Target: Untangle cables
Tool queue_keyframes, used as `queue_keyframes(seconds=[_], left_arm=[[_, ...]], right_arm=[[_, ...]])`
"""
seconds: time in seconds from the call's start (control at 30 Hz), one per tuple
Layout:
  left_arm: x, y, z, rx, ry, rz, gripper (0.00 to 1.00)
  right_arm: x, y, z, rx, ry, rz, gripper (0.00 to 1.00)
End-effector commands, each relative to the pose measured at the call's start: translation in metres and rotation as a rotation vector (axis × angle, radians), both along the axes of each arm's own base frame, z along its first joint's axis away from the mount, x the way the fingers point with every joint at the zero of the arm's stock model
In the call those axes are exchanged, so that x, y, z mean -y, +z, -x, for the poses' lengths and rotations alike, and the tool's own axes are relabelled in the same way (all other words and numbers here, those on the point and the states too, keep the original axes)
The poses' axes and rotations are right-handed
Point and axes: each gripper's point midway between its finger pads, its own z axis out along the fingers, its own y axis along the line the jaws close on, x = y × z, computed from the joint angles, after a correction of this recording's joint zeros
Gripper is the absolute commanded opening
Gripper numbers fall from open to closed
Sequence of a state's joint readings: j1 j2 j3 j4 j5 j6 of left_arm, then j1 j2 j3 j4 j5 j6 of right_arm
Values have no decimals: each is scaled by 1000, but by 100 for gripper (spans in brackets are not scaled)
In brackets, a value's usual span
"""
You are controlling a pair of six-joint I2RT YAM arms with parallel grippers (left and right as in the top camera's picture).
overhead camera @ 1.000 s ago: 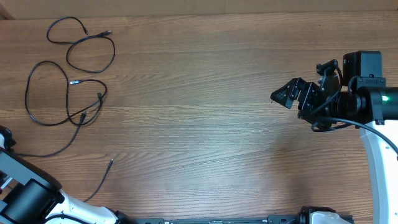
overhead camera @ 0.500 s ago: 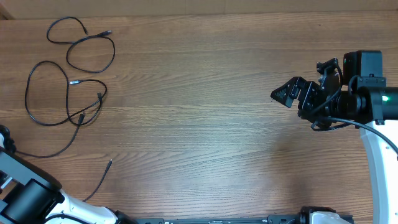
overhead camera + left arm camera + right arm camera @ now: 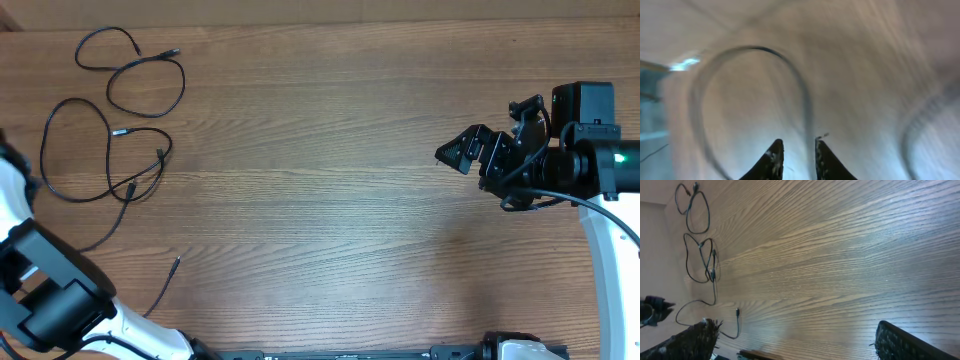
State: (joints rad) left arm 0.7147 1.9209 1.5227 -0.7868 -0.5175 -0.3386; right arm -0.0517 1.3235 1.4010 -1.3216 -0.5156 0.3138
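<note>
a brown wood-grain desk point(image 3: 330, 200) fills nearly the whole overhead view, its grain running side to side. beyond its far edge lies a thin, paler tan strip point(image 3: 300, 8), too narrow to tell what it is.

the cables point(image 3: 118, 131) lie in the far left corner of the desk: a small loop near the far edge and a larger loop nearer the front. thin black strands cross where the loops meet, with small metal plugs among them. one loose plug end point(image 3: 178, 259) lies apart, nearer the front, just beside the white and black left arm point(image 3: 50, 290).

the right pincer point(image 3: 792, 332) hangs over the right side of the desk, well apart from the cables. its fingers are spread wide and nothing sits between them. its own camera looks across the wood to the distant loops.

the left pincer point(image 3: 796, 157) shows at the left edge of the overhead view and in its own smeared view: two dark tips close together with a slim gap, and a blurred cable arc ahead. i cannot tell whether it grips anything.
</note>
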Motion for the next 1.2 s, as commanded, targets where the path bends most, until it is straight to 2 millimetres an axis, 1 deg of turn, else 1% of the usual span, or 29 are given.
queue_keyframes(seconds=[0.0,0.03,0.07,0.1,0.13,0.23,0.27,0.33,0.4,0.47,0.53,0.63,0.97,1.17], left_arm=[[29,-10,-27,98,-95,126,35],[35,-16,-24,81,-99,149,36],[41,-23,-20,61,-95,171,31],[45,-28,-15,49,-86,190,20],[53,-37,-10,43,-67,220,4],[76,-57,-6,63,-62,336,4],[88,-66,-5,74,-71,390,5],[105,-76,-7,103,-86,473,4],[117,-83,-11,137,-100,535,4],[124,-85,-19,184,-120,571,4],[123,-85,-26,206,-141,564,4],[126,-89,-30,198,-193,555,4],[152,-112,-21,140,-239,590,4],[164,-115,-4,75,-219,637,4]], right_arm=[[2,3,-3,14,-1,12,100],[2,3,-3,14,-1,12,100],[2,3,-3,15,-1,12,100],[2,3,-3,15,-1,12,100],[2,3,-3,16,-1,12,100],[2,3,-4,19,-1,12,100],[2,3,-4,21,0,12,100],[2,3,-4,21,-1,12,100],[2,3,-4,19,0,12,100],[2,3,-3,15,0,12,100],[2,2,-2,9,0,12,100],[2,2,0,2,0,11,100],[1,1,1,-4,0,10,100],[1,1,2,-9,0,10,100]])
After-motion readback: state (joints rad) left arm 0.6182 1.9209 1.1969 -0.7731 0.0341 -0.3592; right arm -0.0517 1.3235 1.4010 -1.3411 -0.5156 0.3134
